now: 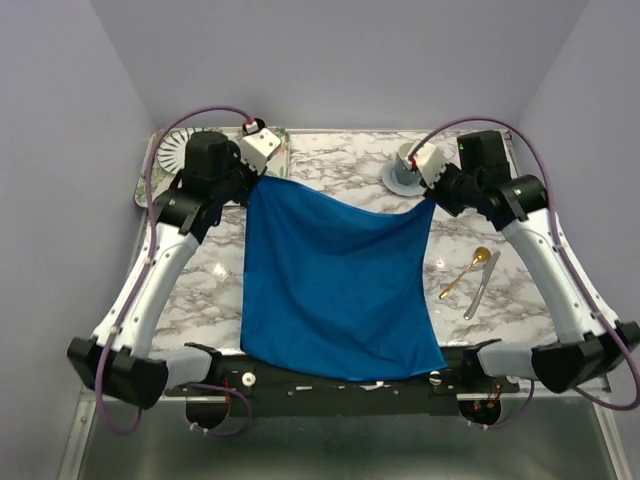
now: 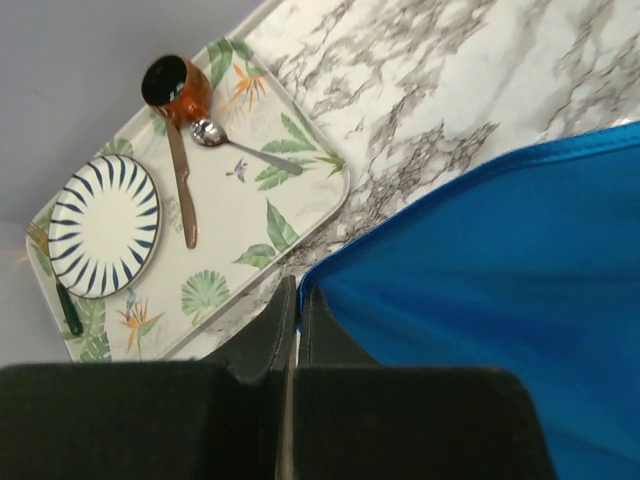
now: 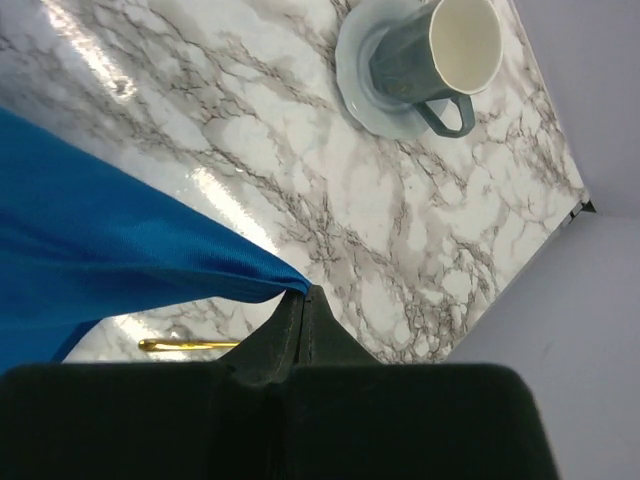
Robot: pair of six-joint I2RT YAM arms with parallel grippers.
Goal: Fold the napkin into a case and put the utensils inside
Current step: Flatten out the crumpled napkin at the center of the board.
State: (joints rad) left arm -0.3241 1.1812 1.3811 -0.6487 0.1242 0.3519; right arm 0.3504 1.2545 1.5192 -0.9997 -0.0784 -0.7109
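No text, label, brand or number is legible in any view. The serving tray carries leaf-and-bird print only.

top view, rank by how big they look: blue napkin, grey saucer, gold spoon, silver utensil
1. napkin, by far the largest
2. saucer, by area
3. gold spoon and silver utensil: similar slim lengths, too alike to rank

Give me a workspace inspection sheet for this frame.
surface: marble-pattern table, glossy.
job's things: napkin held up by its two far corners, sagging between; gold spoon and silver utensil lying right of it.
clutter: tray with striped plate, orange pot, small spoon; cup on saucer.
grippers: left gripper and right gripper, jaws shut on napkin corners.
cables: purple cables along both arms.
surroundings: lavender walls.
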